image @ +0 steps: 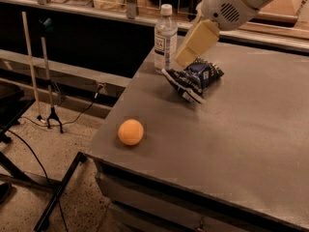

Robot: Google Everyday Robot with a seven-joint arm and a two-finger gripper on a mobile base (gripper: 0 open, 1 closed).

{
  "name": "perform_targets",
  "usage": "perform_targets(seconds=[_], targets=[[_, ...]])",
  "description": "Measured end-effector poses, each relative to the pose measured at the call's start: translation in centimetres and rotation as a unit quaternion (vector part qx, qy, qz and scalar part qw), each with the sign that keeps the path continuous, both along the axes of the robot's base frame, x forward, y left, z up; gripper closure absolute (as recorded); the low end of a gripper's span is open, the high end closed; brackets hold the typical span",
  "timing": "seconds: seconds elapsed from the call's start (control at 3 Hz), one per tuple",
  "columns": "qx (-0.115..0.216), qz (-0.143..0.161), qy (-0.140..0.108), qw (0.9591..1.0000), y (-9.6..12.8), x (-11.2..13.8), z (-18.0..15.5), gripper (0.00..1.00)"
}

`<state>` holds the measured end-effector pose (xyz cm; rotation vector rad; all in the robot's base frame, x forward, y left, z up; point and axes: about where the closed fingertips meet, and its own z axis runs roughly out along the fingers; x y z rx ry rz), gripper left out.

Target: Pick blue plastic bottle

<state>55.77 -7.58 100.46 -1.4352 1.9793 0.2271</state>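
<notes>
The blue plastic bottle (165, 38) is clear with a white cap and a white label. It stands upright near the far left corner of the grey table (251, 129). My gripper (185, 58) hangs from the white arm (231, 4) just right of the bottle, at about label height, and does not touch it. It is above the left end of a dark blue foil snack bag (199, 77).
An orange ball (131, 132) lies near the table's front left edge. The table's left edge drops to the floor, where a stand (48, 71) and cables are. A shelf with items runs along the back.
</notes>
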Motion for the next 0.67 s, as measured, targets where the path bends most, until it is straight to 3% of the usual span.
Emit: perform_targets(seconds=[0.67], targets=[[0.070,-0.046,-0.015,0.9963,0.9,7.8,-2.1,0.00]])
